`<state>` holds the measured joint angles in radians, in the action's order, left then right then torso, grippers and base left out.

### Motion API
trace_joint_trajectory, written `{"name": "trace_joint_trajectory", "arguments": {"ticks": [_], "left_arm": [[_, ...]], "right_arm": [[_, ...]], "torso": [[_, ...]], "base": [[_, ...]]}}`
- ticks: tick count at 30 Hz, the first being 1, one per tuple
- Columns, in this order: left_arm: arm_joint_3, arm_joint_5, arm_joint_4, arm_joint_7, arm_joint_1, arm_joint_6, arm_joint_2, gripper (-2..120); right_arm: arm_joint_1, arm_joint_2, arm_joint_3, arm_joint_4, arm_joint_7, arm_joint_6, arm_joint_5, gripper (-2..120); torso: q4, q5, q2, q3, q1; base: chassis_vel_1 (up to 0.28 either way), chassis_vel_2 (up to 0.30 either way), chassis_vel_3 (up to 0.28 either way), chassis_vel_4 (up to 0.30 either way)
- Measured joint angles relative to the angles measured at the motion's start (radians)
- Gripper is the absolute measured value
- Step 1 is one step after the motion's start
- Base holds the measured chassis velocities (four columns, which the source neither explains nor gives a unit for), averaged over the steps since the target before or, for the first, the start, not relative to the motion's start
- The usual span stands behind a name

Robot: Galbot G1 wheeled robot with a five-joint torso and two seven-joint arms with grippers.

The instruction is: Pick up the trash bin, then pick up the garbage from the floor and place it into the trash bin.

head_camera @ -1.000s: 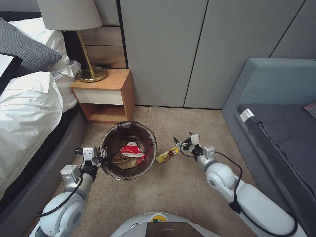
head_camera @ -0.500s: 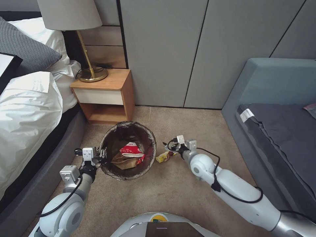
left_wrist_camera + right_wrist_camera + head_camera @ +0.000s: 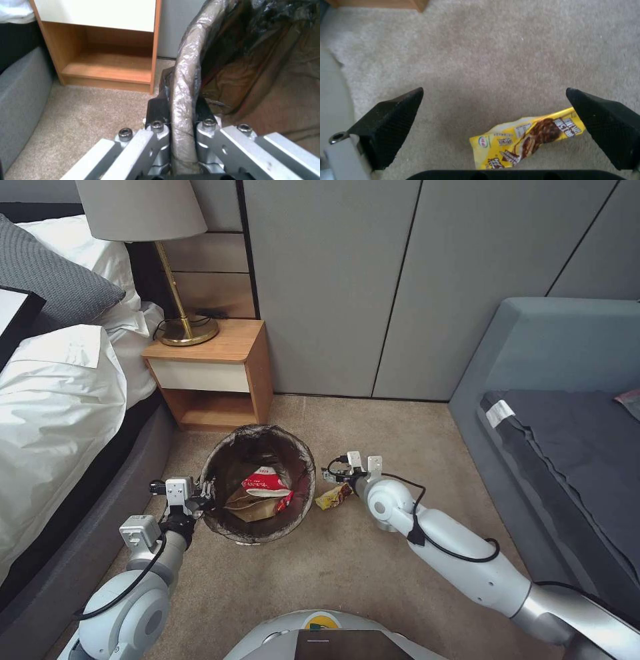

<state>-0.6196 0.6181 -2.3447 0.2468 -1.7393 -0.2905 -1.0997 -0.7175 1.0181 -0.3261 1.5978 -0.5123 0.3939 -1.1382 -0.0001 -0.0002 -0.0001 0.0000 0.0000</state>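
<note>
We hold the trash bin (image 3: 259,483) in our left gripper (image 3: 181,120) (paper bag, red packet inside); right gripper (image 3: 493,112) gaping over the yellow wrapper (image 3: 526,140), not yet grasped.

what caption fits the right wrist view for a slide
Open right end effector poised over a yellow wrapper lying on the carpet.

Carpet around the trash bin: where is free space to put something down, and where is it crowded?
Free: the carpet between the nightstand and the grey sofa, and the strip before the robot's base. Crowded: beside the trash bin, where the left gripper clamps its rim and the open right gripper hangs over the yellow wrapper.
</note>
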Motion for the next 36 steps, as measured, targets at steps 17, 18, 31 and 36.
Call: {"name": "trace_joint_trajectory", "arguments": {"ticks": [17,18,31,36], "left_arm": [[-0.002,0.002,0.001,0.001,0.001,0.0,-0.003,4],[-0.002,0.002,0.001,0.001,0.001,0.0,-0.003,4],[-0.003,0.003,0.004,0.001,0.007,0.001,-0.002,4],[-0.003,0.004,0.005,0.001,0.009,0.001,-0.001,4]], "right_arm": [[0.025,0.091,-0.004,-0.138,-0.07,0.023,-0.056,100],[0.024,0.091,-0.003,-0.14,-0.069,0.023,-0.056,100],[0.009,0.085,0.001,-0.154,-0.054,0.022,-0.048,100],[0.004,0.091,0.003,-0.165,-0.051,0.022,-0.046,100]], "torso": [[0.0001,0.0001,0.0,0.0,0.0],[0.0,0.0,0.0,0.0,0.0],[0.0,0.0002,0.0,0.0,0.0],[-0.0001,0.0002,0.0,0.0,0.0]], "base": [[0.0,0.0,0.0,0.0],[0.0,0.0,0.0,0.0],[0.0,0.0,0.0,0.0],[0.0,0.0,0.0,0.0]]}}
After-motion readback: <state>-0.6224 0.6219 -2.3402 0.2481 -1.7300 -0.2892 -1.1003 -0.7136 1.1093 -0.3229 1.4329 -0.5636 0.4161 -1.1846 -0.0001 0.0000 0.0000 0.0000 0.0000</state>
